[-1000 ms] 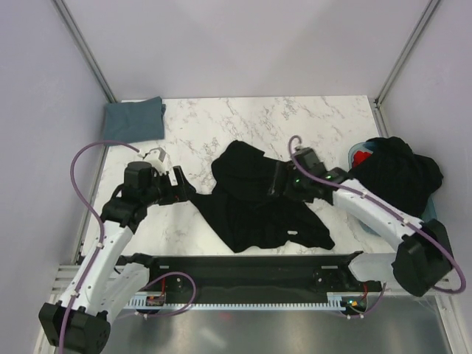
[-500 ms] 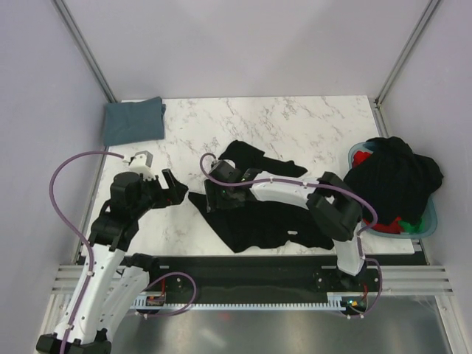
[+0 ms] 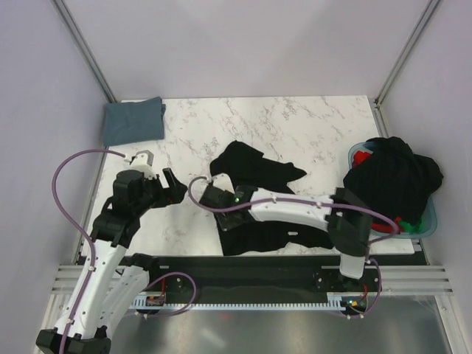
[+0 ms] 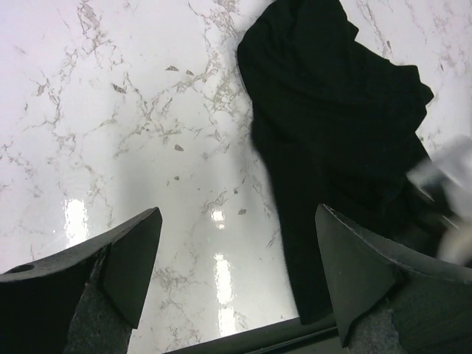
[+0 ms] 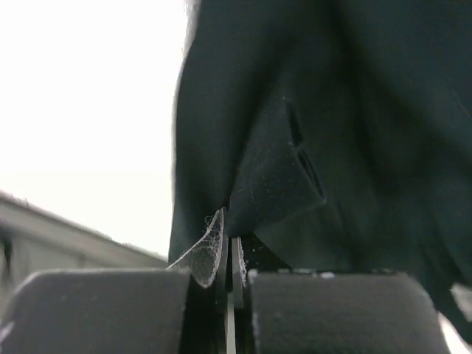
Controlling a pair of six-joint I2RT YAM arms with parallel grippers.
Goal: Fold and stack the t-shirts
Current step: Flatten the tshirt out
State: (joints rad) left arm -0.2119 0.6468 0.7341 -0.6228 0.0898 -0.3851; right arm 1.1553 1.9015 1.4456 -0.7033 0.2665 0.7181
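A crumpled black t-shirt (image 3: 259,193) lies spread on the marble table (image 3: 295,125) in front of both arms. My right gripper (image 3: 209,198) reaches across to the shirt's left edge and is shut on a fold of the black t-shirt (image 5: 310,110); in the right wrist view the cloth is pinched between the closed fingers of the right gripper (image 5: 232,247). My left gripper (image 3: 174,187) hovers open just left of the shirt. Its left wrist view shows the left gripper (image 4: 236,221) with wide jaws over bare marble, the black t-shirt (image 4: 332,125) to the right. A folded grey-blue t-shirt (image 3: 133,120) rests at the far left corner.
A teal basket (image 3: 431,215) at the right edge holds a heap of dark clothes (image 3: 394,175) with red and green pieces showing. Grey walls enclose the table. A black rail (image 3: 243,267) runs along the near edge.
My right arm swung left across the black t-shirt and its gripper closed on the shirt's left edge, dragging the cloth. The left gripper stayed open and shifted only slightly.
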